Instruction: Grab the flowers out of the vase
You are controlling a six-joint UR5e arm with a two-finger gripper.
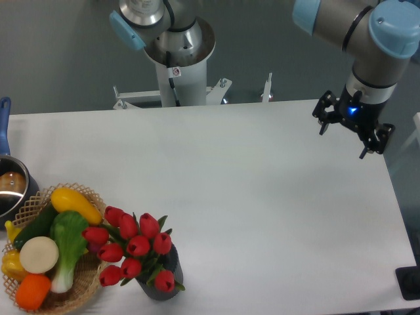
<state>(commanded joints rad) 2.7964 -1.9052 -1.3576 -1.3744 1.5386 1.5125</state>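
Note:
The flowers (134, 248), a bunch of red tulips with closed buds and green leaves, stand in the vase (165, 286), a small dark grey cylinder near the table's front left edge. The blooms lean left toward the basket and hide most of the vase. My gripper (344, 140) hangs at the far right of the table, well away from the flowers. Its two black fingers are spread apart with nothing between them.
A wicker basket (92, 281) of colourful vegetables sits at the front left corner, touching the tulips. A steel pot (12, 187) with a blue handle is at the left edge. The arm's base column (177, 72) stands behind the table's far edge.

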